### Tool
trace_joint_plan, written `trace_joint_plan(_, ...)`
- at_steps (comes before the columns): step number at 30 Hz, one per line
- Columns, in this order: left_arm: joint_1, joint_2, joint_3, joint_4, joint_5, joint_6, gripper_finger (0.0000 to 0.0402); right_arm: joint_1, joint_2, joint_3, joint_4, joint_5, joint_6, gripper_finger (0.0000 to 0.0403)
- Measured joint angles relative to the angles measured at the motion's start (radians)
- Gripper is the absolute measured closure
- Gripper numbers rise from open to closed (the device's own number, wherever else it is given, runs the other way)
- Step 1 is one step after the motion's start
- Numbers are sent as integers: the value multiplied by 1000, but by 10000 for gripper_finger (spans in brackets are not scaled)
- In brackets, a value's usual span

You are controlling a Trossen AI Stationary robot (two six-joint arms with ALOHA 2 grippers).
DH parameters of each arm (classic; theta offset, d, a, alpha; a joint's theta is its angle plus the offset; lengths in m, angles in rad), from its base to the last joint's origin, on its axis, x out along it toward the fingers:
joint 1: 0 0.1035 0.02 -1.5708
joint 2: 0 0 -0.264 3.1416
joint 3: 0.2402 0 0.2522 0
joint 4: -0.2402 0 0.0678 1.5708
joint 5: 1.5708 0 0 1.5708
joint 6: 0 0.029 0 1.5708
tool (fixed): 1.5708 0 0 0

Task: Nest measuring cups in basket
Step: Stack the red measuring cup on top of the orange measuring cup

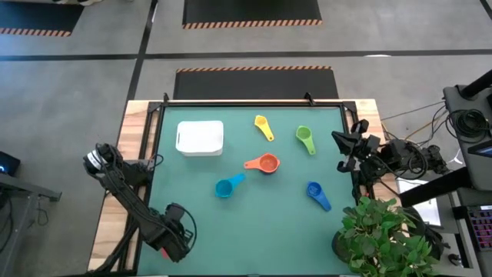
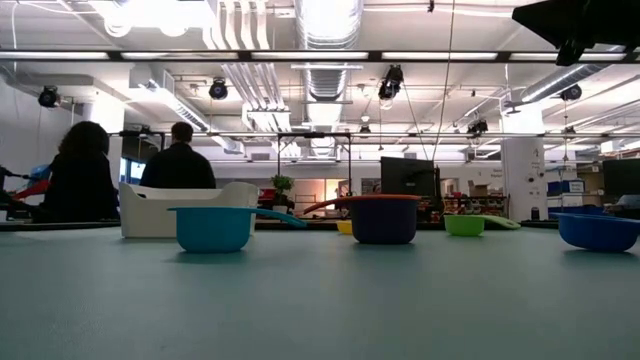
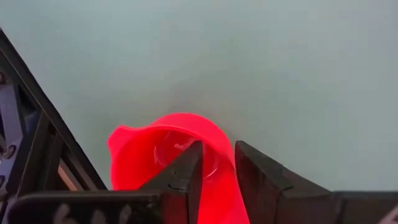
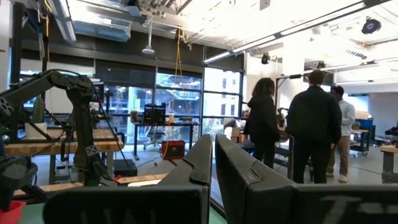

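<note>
The red measuring cup (image 3: 163, 158) sits at the near-left corner of the counter (image 1: 269, 223), right under the left claw (image 3: 217, 168); in the left wrist view one finger dips into the bowl and the other stands outside the wall, so the rim lies between them, jaws narrowed around it but not clearly clamped yet. No handle is visible, so its long axis cannot be told. The white basket (image 1: 201, 138) lies well apart, toward the far-left part of the counter, so the coming carry looks to run toward the far side along the left side. Other cups lie mid-counter: light blue cup (image 1: 225, 187) nearest the basket, orange cup (image 1: 265, 163), yellow cup (image 1: 263, 127), green cup (image 1: 305, 138), dark blue cup (image 1: 315, 192). The left arm is nearer the basket. The right claw (image 4: 211, 165) waits closed and empty at the right edge.
</note>
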Motion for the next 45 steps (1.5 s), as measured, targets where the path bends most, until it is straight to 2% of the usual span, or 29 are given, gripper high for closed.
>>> trace_joint_plan(9, -12, 0, -37, 60, -9, -16, 331, 0, 0, 0, 0, 0, 0, 394)
trace_joint_plan(16, -13, 0, -31, 58, -11, 5, 395, 0, 0, 0, 0, 0, 0, 394)
trace_joint_plan(23, 0, 0, -2, 18, -12, 67, 399, 0, 0, 0, 0, 0, 8, 394)
trace_joint_plan(28, 50, 0, 94, -91, -96, 269, 400, 0, 0, 0, 0, 0, 16, 394)
trace_joint_plan(33, 151, 0, 199, -170, -196, 528, 400, 0, 0, -1, -1, 0, 39, 394)
trace_joint_plan(37, 255, 0, 261, -176, -258, 761, 401, 0, 0, -1, -2, -2, 54, 394)
trace_joint_plan(45, 463, 0, 364, -174, -320, 1194, 401, 0, 0, -1, -8, -3, 83, 394)
